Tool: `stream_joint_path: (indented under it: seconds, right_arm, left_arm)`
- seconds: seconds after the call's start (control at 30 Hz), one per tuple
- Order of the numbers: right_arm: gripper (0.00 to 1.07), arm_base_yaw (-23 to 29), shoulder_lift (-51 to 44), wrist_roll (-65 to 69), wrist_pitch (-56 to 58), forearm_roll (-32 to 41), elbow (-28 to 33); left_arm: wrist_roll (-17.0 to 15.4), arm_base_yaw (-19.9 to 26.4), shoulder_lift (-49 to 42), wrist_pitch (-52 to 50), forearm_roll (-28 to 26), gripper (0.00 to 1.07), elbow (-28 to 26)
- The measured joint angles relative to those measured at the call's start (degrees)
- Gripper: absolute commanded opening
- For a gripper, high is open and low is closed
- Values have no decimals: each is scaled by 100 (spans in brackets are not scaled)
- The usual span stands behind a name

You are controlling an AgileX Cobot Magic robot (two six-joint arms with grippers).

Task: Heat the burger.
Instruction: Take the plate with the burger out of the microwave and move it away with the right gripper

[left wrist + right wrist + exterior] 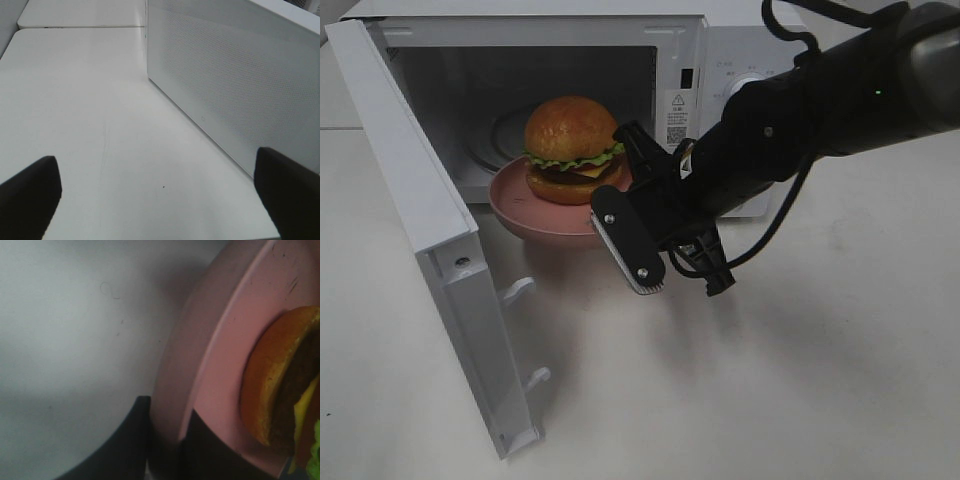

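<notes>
Item 1. White swing-out microwave door, hinged at the left of the exterior view and standing wide open; two latch hooks show on its inner edge.

Item 2. Left hand, black, seen only in its own wrist view: fingertips spread as wide as they go, nothing between them, hovering over the plain white counter just beside the door's perforated outer face. Idle, and well apart from the task's thing.

Item 3. White microwave oven, cavity open and unlit, control knob at its right.

Item 4. Round pink plastic plate, half inside the cavity, its front rim overhanging the sill toward the counter.

Item 5. Tall burger with glossy orange-brown bun, frilly green lettuce, dark patty and yellow cheese, standing upright on the plate, at the mouth of the cavity, not yet fully inside.

Item 6. Right hand, black, reaching across from the right; jaws nearly closed, pinching the plate's near rim, one finger over and one under, as the right wrist view shows.

Step in hand, by judgement: loading, with the plate being carried into the oven.

Next move, by judgement: push the plate level and deeper until it sits wholly on the cavity floor, release the rim, draw the right arm clear, then swing the door shut; tilting risks toppling the tall burger.
</notes>
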Motion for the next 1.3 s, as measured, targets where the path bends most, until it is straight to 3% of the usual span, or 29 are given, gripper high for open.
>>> stream_joint_path:
  seconds: [0.97, 1.3]
  right_arm:
    - [0, -23, -2865, 178, -80, 206, 2561]
    - [0, -23, -4280, 269, 544, 74, 3237]
  left_arm:
    - [0, 0, 0, 0, 0, 101, 0]
    - [0, 0, 0, 0, 0, 101, 0]
